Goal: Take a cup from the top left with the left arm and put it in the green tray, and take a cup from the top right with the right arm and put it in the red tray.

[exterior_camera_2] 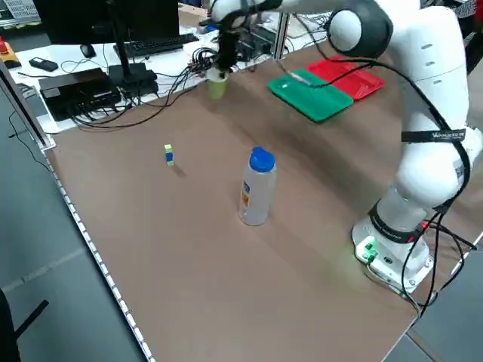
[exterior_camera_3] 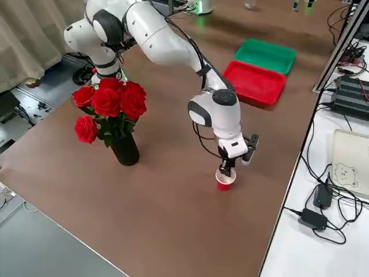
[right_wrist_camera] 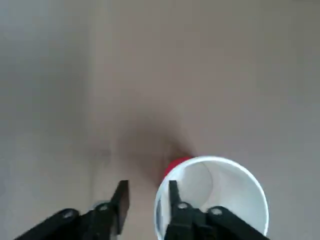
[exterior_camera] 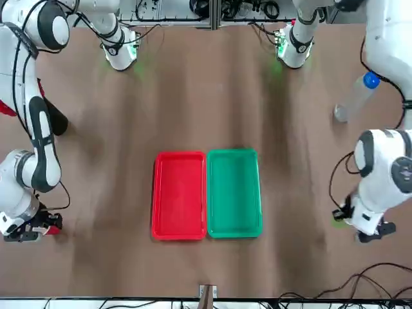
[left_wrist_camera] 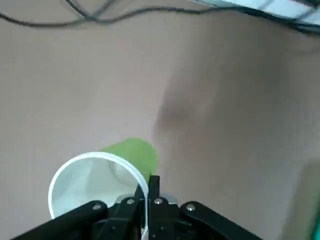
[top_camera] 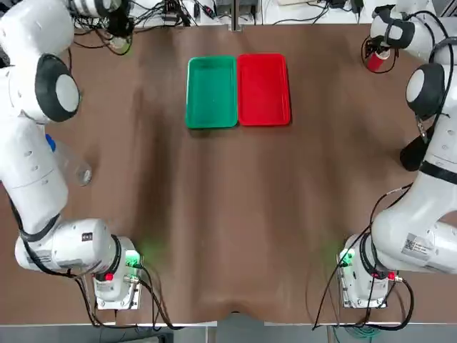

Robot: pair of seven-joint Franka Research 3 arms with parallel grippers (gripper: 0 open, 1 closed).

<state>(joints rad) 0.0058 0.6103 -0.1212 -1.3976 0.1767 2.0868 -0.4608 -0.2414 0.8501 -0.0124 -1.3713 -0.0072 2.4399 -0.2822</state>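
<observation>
- A brown table [top_camera: 228, 229] is filling the scene, with cables and equipment lying along its far edge.
- At the far left corner, the left gripper [left_wrist_camera: 148, 192] is clenching its fingers on the rim of a green cup [left_wrist_camera: 131, 151]; the cup's white inside is facing the wrist camera and one finger is sitting inside the rim, the other outside.
- From the left side, that cup [exterior_camera_2: 216, 87] is hanging under the gripper [exterior_camera_2: 219, 69] near the table edge and the cables.
- A clear bottle [exterior_camera_2: 256, 188] with a blue cap is standing on the left side of the table, beside the left arm, and a small block [exterior_camera_2: 169, 154] is lying apart from it.
- In the middle far part, the green tray [top_camera: 211, 91] and the red tray [top_camera: 263, 89] are sitting side by side, touching, green on the left.
- At the far right corner, the right gripper [right_wrist_camera: 147, 192] is standing over a red cup [right_wrist_camera: 212, 192], one finger inside the rim and the other outside, still apart, not yet gripping.
- From the right side, the red cup [exterior_camera_3: 225, 182] is resting on the table under the gripper [exterior_camera_3: 226, 168].
- A vase of roses [exterior_camera_3: 109, 109] is standing on the right side, well apart from the cup.
</observation>
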